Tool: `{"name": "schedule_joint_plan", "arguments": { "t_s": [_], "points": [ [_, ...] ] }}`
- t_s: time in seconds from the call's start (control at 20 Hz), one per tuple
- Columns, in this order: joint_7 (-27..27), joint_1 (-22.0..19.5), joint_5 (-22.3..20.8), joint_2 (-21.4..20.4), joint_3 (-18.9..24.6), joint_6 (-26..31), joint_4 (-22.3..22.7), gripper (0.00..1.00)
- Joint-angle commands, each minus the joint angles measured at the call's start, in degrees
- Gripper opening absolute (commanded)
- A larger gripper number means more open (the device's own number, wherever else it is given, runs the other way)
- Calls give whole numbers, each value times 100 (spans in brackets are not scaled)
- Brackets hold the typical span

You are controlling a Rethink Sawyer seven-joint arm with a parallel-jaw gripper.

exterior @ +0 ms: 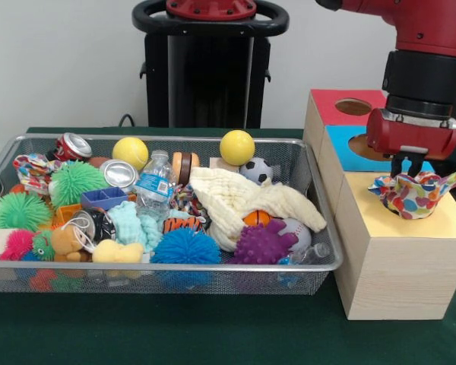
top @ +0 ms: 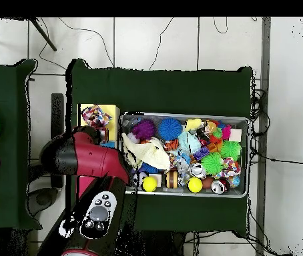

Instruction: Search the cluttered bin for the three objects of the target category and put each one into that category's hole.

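**Patterned cloth at the yellow hole**

From the front we see the gripper (exterior: 405, 169) above the yellow section of the wooden box (exterior: 395, 258), its dark fingers (exterior: 396, 167) pinched on a multicoloured spotted cloth (exterior: 415, 192) that sits bunched over the hole. Overhead, the red arm (top: 91, 160) covers the gripper; only the cloth (top: 96, 116) shows, at the box's 12 o'clock end. The front view alone shows the red and blue sections' holes. In the wire bin (exterior: 323, 228), a cream cloth (exterior: 239, 199) lies at 3 o'clock. We read no writing on the water bottle (exterior: 153, 186) or cans.
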Motion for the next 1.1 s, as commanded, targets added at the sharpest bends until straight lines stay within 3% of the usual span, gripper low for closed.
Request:
{"name": "schedule_joint_plan", "arguments": {
  "t_s": [0.05, 0.4, 0.7, 1.1],
  "points": [
    [1302, -120, 16, 220, 110, 787, 430, 0],
    [1291, -134, 16, 199, 136, 807, 453, 0],
    [1405, 4, 22, 175, -91, 1528, 210, 0],
    [1420, 21, 10, 141, -140, 1761, 70, 0]
  ]
}}
